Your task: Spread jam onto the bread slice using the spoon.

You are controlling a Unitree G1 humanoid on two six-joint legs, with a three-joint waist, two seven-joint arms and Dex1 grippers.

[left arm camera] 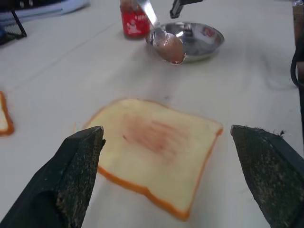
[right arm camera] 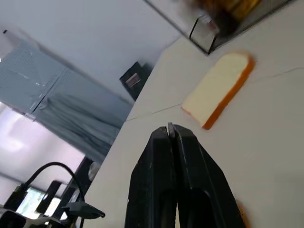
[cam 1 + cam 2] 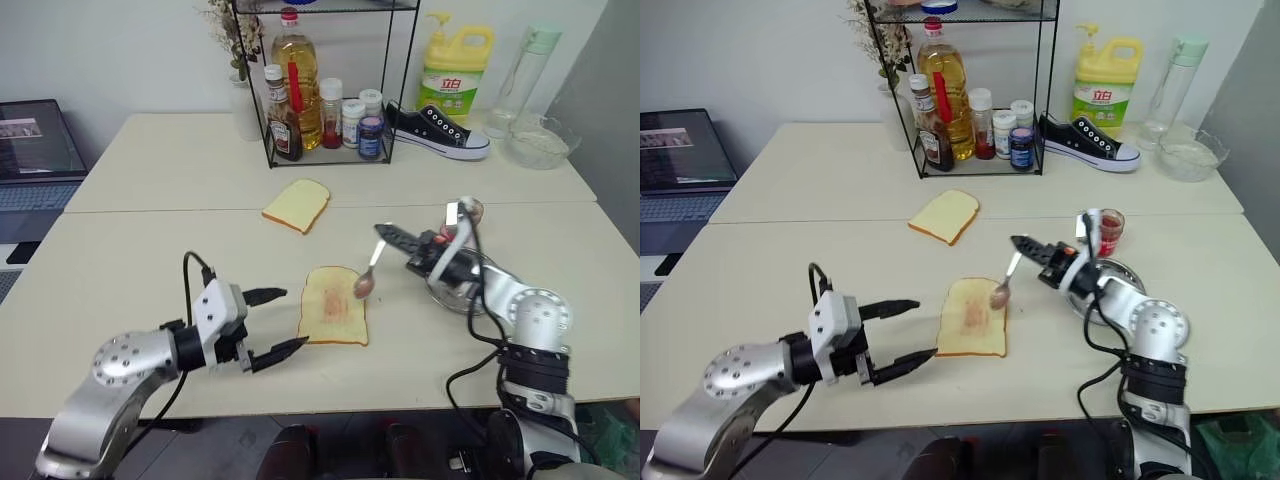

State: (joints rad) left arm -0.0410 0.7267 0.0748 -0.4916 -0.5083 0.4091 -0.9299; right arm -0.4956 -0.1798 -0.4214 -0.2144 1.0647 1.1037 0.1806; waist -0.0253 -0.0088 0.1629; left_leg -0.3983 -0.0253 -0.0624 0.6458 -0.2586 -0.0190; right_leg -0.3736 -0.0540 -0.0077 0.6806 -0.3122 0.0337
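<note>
Left gripper (image 3: 277,323) wide open at 9 o'clock of bread slice (image 3: 334,319) — soft, light, jam (image 3: 330,306) smeared thin. Right gripper (image 3: 386,233) pinching spoon (image 3: 368,272) handle — stiff, slippery, above slice's 1 o'clock.

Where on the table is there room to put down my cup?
Bare tabletop lies left of the smeared pale yellow bread slice, beyond the open left gripper, and between the plain bread slice and the red jam jar. It is crowded around the black wire rack and the round steel dish.
</note>
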